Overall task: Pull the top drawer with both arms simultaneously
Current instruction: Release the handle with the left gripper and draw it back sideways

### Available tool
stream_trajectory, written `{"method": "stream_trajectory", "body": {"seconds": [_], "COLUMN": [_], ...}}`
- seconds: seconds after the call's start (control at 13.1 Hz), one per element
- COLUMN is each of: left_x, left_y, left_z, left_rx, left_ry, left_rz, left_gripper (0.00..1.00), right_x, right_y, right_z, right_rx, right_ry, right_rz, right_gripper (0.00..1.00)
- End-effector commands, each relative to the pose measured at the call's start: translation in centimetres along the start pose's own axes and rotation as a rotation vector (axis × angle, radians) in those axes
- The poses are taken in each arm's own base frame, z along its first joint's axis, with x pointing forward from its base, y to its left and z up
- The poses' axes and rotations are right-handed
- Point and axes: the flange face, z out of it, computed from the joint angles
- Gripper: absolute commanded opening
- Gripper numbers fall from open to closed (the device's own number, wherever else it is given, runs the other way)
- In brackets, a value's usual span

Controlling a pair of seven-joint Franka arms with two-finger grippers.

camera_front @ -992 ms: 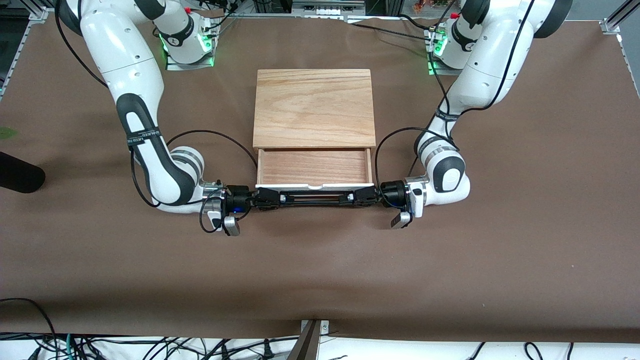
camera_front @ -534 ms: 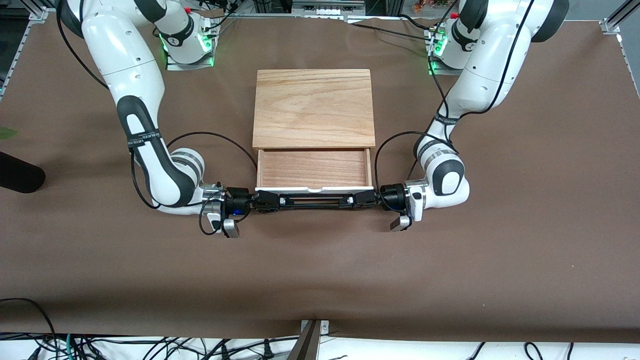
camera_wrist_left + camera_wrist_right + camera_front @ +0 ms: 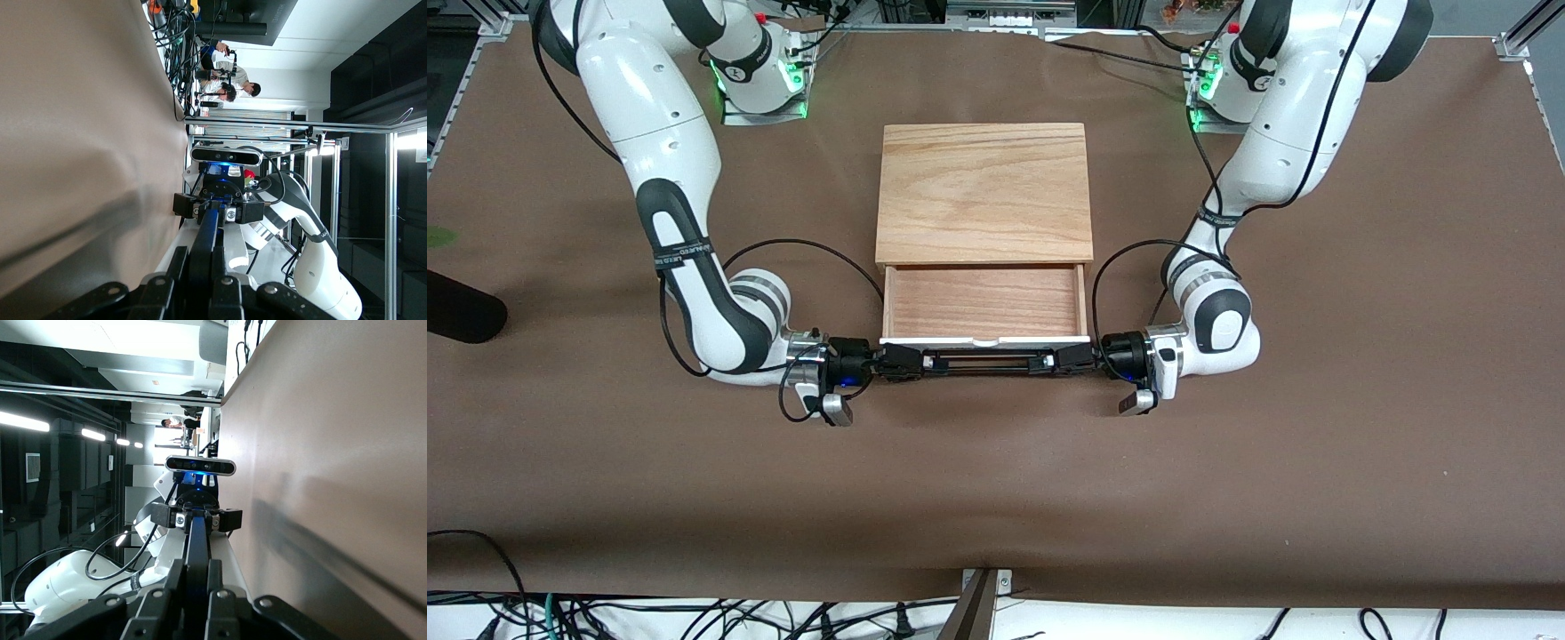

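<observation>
The top drawer (image 3: 984,300) stands pulled out of the light-wood cabinet (image 3: 985,191), its reddish-brown inside bare and its white front panel (image 3: 984,340) toward the front camera. The long black wire handle (image 3: 985,362) runs along that panel. My left gripper (image 3: 1064,359) is shut on the handle's end toward the left arm. My right gripper (image 3: 911,363) is shut on the handle's other end. In the left wrist view the handle (image 3: 204,247) runs between my fingers (image 3: 176,270) to the right gripper (image 3: 217,207). The right wrist view shows the handle (image 3: 196,553) likewise between my fingers (image 3: 172,581).
The brown table cover (image 3: 996,480) spreads around the cabinet. A dark object (image 3: 461,309) lies at the right arm's end of the table. Cables (image 3: 694,613) hang along the table's edge nearest the front camera.
Both grippers have moved a little toward the front camera with the handle, and the drawer has slid slightly farther out of the cabinet.
</observation>
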Motion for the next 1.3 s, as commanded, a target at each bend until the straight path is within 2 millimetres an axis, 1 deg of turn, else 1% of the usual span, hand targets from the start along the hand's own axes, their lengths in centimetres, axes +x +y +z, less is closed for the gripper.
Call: {"method": "stream_trajectory", "body": {"seconds": [0.0,0.31,0.38,0.53,0.61,0.69,0.76,0.84,0.92,1.14,1.22], "left_x": [3.5,3.3,3.2,2.9,2.7,2.5,2.3,2.3,2.5,2.8,3.0], "left_y": [-4.1,-3.7,-3.6,-3.4,-3.6,-3.7,-3.9,-3.9,-3.2,-2.2,-1.5], "left_z": [-4.7,-4.9,-5.1,-5.0,-5.0,-4.9,-5.0,-5.0,-5.0,-5.0,-5.1], "left_rx": [0.110,0.104,0.105,0.104,0.106,0.105,0.110,0.110,0.105,0.094,0.090], "left_ry": [0.148,0.151,0.151,0.149,0.149,0.148,0.148,0.148,0.149,0.154,0.156], "left_rz": [-0.064,-0.051,-0.053,-0.053,-0.054,-0.050,-0.041,-0.038,-0.047,-0.091,-0.105], "left_gripper": [0.00,0.00,0.03,0.14,0.22,0.37,0.59,1.00,1.00,1.00,1.00], "right_x": [2.0,1.8,1.7,1.5,1.5,1.5,1.5,1.5,1.5,1.6,1.6], "right_y": [-5.0,-4.1,-4.0,-3.2,-3.1,-3.1,-3.0,-3.1,-3.2,-3.2,-3.2], "right_z": [-2.8,-2.7,-2.7,-2.6,-2.6,-2.6,-2.6,-2.6,-2.6,-2.6,-2.6], "right_rx": [0.175,0.203,0.203,0.200,0.198,0.198,0.198,0.199,0.199,0.200,0.200], "right_ry": [0.011,0.018,0.018,0.020,0.020,0.020,0.020,0.021,0.021,0.022,0.021], "right_rz": [-0.020,-0.035,-0.035,-0.052,-0.057,-0.058,-0.055,-0.055,-0.055,-0.051,-0.048], "right_gripper": [0.00,0.00,0.00,0.00,0.00,0.00,0.00,0.00,0.00,0.00,0.00]}}
